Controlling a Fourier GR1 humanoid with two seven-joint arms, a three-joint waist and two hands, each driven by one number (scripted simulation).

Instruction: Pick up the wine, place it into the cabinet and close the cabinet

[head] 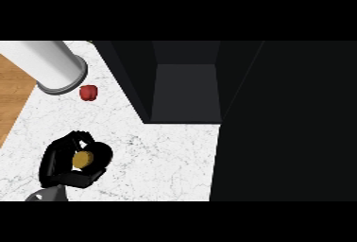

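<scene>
– Left hand [57, 164], what has it got?

– Its fingers are curled round the wine [82, 159]. Only the bottle's tan top shows between them; its dark round body shows beyond them, to the right. Whether the bottle is off the counter [164, 163] or standing on it, I can't tell from above.

– So the step in hand is the carry?

– I'd judge so: grasp made, cabinet not yet reached. The cabinet [185, 90] lies up and to the right, well apart from the hand, its dark recess facing the counter.

– How to do it well?

– Keep the bottle upright and lift before travelling. Swing right across bare marble, then go straight into the recess, centred between its side walls.

– Anything in the way?

– A small red thing [89, 92] and a white cylinder [52, 64] sit ahead, left of that path. The right hand doesn't show.
</scene>
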